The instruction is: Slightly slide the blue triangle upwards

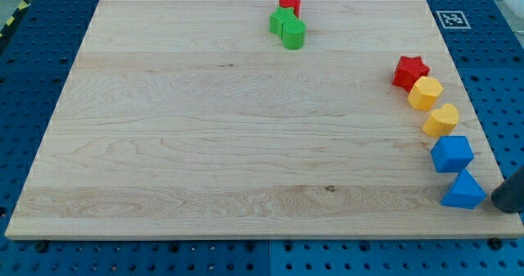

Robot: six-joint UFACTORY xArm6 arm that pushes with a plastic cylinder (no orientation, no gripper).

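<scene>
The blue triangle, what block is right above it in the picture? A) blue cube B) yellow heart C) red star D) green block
A: the blue triangle sits at the board's lower right, with the blue cube just above it.

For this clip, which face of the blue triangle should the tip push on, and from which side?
Push the blue triangle on its bottom edge, coming from the view's bottom. My tip sits at its right, so it should drop lower first. The blue cube lies just above, so keep the push short.
</scene>
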